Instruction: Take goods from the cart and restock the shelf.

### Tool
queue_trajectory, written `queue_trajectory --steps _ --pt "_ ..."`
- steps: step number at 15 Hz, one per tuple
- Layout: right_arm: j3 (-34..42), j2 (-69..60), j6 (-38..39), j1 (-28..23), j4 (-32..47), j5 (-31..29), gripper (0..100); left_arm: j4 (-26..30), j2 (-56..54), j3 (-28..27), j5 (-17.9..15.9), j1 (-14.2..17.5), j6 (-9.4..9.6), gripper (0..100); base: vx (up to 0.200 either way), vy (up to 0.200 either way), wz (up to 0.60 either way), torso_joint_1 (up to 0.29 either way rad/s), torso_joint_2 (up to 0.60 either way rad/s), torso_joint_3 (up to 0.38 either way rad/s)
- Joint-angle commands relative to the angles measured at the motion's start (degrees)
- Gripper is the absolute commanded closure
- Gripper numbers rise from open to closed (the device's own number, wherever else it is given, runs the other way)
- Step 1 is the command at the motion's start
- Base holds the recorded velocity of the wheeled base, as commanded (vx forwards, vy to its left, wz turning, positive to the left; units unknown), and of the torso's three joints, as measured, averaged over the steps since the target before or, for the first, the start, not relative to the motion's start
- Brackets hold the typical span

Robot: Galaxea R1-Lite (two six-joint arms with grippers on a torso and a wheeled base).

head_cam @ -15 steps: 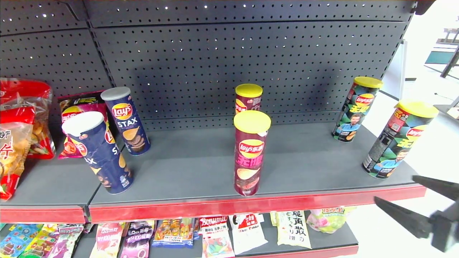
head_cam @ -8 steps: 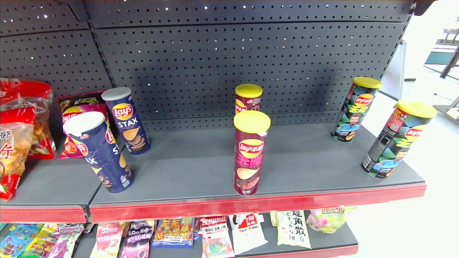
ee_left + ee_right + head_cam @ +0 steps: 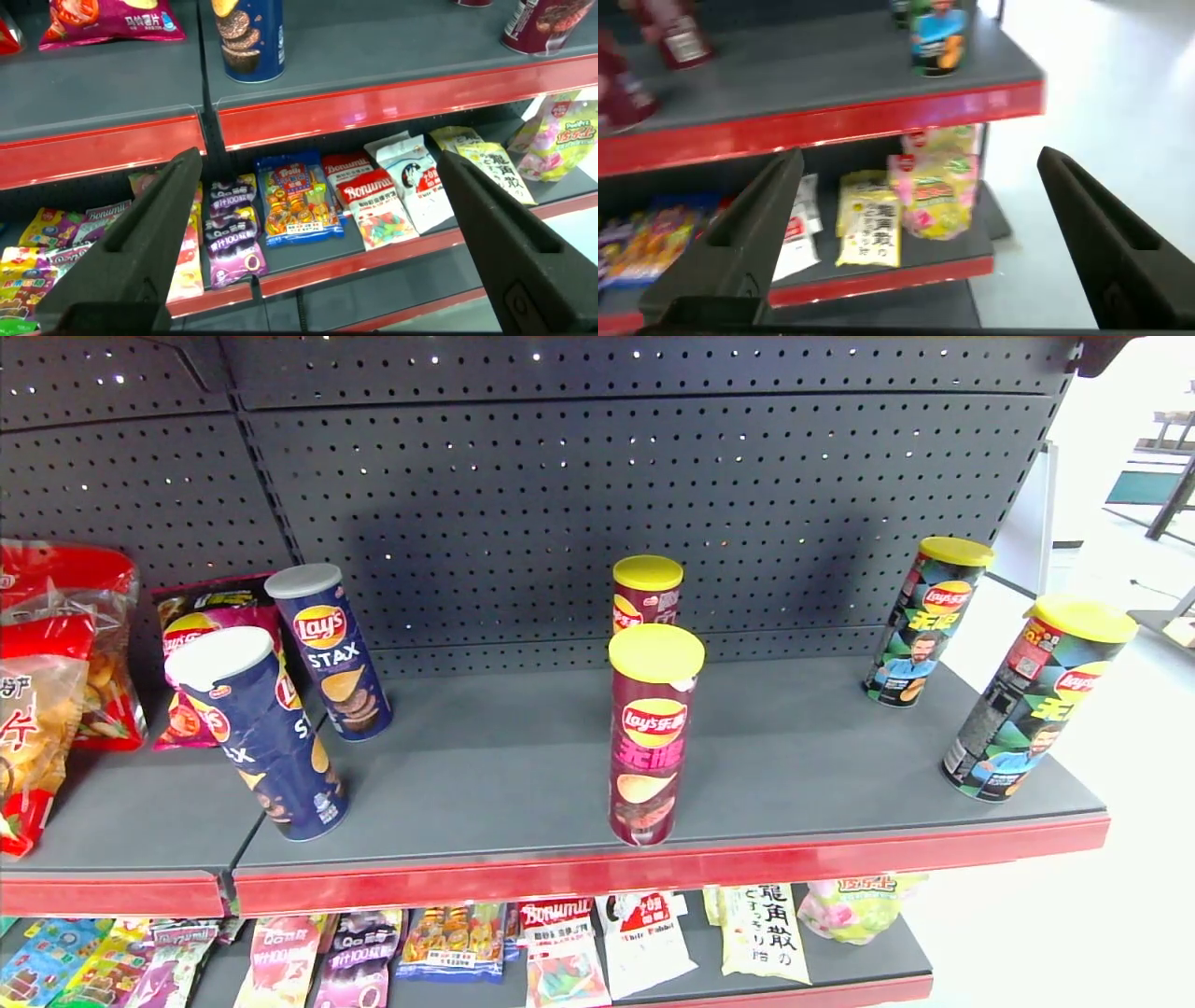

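Red-edged shelf beyond spread left gripper

Pale floor, a teal patch and dark slanted legs far right.

The left claw stands wide open in its wrist view, its two dark, tapering fingers splayed far apart, narrowing toward the tips and level with each other. The right claw shows the same pose in its own wrist view. Its black fingers are spread wide, tips well apart, both at an even height and pointing forward away from the wrist.
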Motion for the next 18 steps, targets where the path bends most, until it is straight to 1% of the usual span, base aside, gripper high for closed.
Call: queue_trajectory --steps 1,2,4,12,14,15,16,17,18 --pt "0.3 -0.1 -3.0 0.0 -0.4 3.9 0 0.0 0.1 0.0 0.0 0.0 -0.01 0 0.000 0.000 0.00 0.000 0.00 0.000" --pt "1.8 -0.1 -2.5 0.0 -0.9 2.7 0 0.0 0.1 0.0 0.0 0.0 -0.01 0 0.000 0.000 0.00 0.000 0.00 0.000" --pt "2.3 -0.1 -2.8 0.0 -2.2 0.0 0 0.0 0.1 0.0 0.0 0.0 -0.01 0 0.000 0.000 0.00 0.000 0.00 0.000" --pt "2.3 -0.1 -2.7 0.0 -2.2 -0.6 0 0.0 0.0 0.0 0.0 0.0 -0.01 0 0.000 0.000 0.00 0.000 0.00 0.000" --pt "2.3 -0.1 -2.6 0.0 -2.1 -0.6 0 0.0 0.2 0.0 0.0 3.2 0.08 0 0.000 0.000 0.00 0.000 0.00 0.000" --pt "2.3 -0.1 -2.7 0.0 -2.2 -0.6 0 0.0 0.1 0.0 0.0 5.9 -0.01 0 0.000 0.000 0.00 0.000 0.00 0.000" --pt "2.3 -0.1 -2.7 0.0 -2.2 -0.6 0 0.0 0.0 0.0 0.0 6.0 -0.01 0 0.000 0.000 0.00 0.000 0.00 0.000" --pt "2.3 -0.1 -2.7 0.0 -2.2 -0.6 0 0.0 -0.3 0.0 0.0 7.1 -0.01 0 0.000 0.000 0.00 0.000 0.00 0.000" --pt "2.3 -0.1 -2.7 0.0 -2.2 -0.5 0 0.0 -0.3 0.0 0.0 9.8 0.08 0 0.000 0.000 0.00 0.000 0.00 0.000"
